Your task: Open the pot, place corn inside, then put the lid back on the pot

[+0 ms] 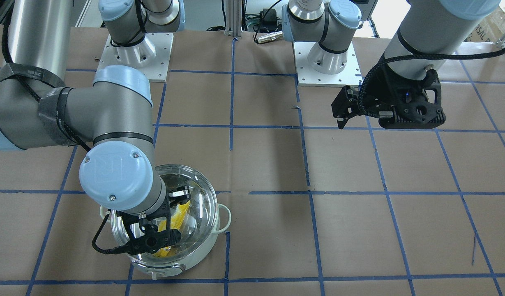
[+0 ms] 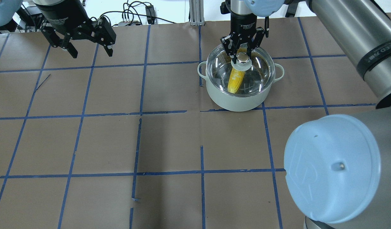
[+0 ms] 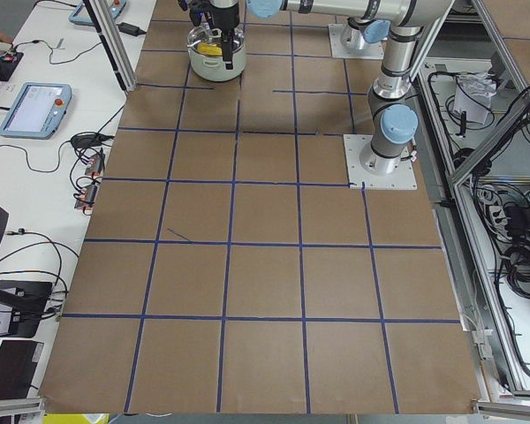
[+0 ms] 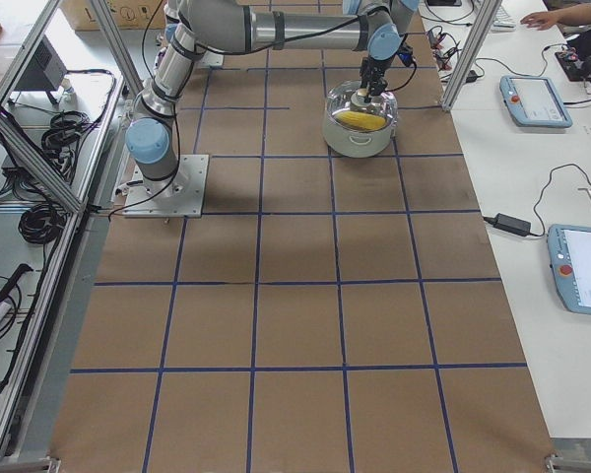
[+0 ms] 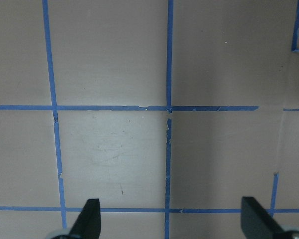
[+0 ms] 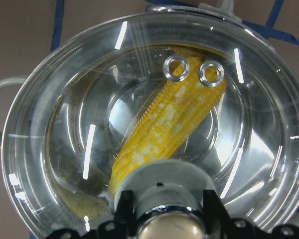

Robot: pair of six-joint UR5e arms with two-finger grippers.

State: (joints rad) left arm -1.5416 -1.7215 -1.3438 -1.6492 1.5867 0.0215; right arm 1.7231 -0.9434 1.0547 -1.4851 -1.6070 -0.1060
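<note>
The pale mint pot stands on the brown paper table, just right of centre in the overhead view. The clear glass lid sits on it. The yellow corn lies inside, seen through the glass, and shows in the middle of the right wrist view. My right gripper is straight above the lid, its fingers closed on either side of the shiny knob. My left gripper hangs open and empty over bare table at the far left, well away from the pot.
The table is brown paper with a blue tape grid. The two arm bases sit on white plates at the robot's side. The right arm's wrist hangs over the pot. Tablets and cables lie on the side benches.
</note>
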